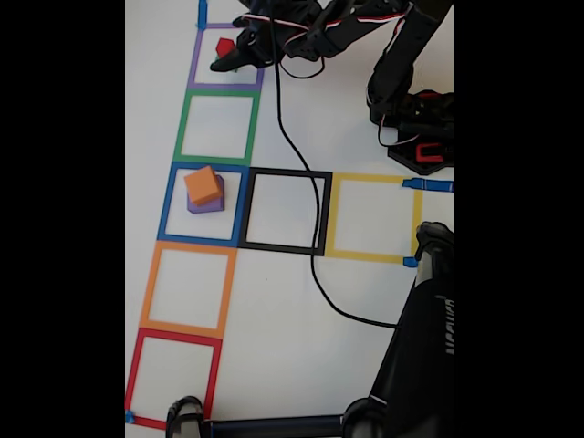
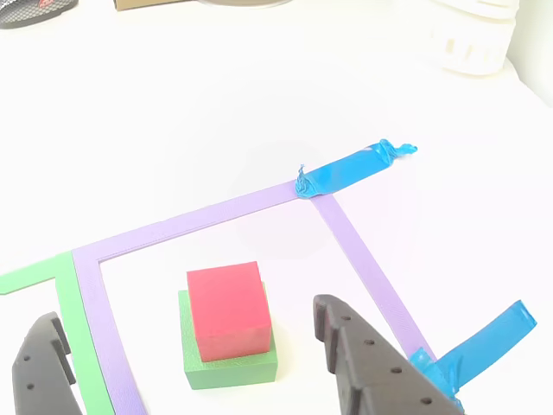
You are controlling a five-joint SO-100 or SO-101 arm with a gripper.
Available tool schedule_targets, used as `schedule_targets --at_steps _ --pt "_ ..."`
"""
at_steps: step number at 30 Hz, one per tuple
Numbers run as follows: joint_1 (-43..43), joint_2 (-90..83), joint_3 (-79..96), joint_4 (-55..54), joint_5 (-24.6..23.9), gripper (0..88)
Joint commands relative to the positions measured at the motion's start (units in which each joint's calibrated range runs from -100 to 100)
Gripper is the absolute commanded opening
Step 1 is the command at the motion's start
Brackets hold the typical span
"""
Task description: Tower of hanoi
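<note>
In the fixed view the red cube [image 1: 224,46] sits on the green cube [image 1: 219,63] inside the purple tape square [image 1: 195,71] at the top left. My gripper [image 1: 230,58] reaches over this stack. The other view shows the red cube [image 2: 226,309] resting on the green cube [image 2: 226,370], with my gripper [image 2: 186,316] open. Its dark fingers [image 2: 363,363] stand on either side of the stack without touching it. Further down the fixed view, the orange cube [image 1: 203,185] rests on the purple cube [image 1: 209,204] inside the blue tape square [image 1: 166,205].
Green [image 1: 182,128], orange [image 1: 151,283], red [image 1: 134,370], black [image 1: 324,214] and yellow [image 1: 415,219] tape squares mark the white table. A black cable [image 1: 301,164] crosses the black square. The arm's base [image 1: 415,128] stands at the right; a black stand [image 1: 420,356] fills the bottom right.
</note>
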Motion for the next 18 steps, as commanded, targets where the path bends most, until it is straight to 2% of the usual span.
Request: schedule_targets --at_steps 1,7,18 --pt "1.23 3.6 -3.15 -5.24 0.0 32.8" --pt "1.23 10.62 -5.42 -11.16 0.0 31.6" --pt "-0.11 14.58 -7.33 -13.1 0.0 25.1"
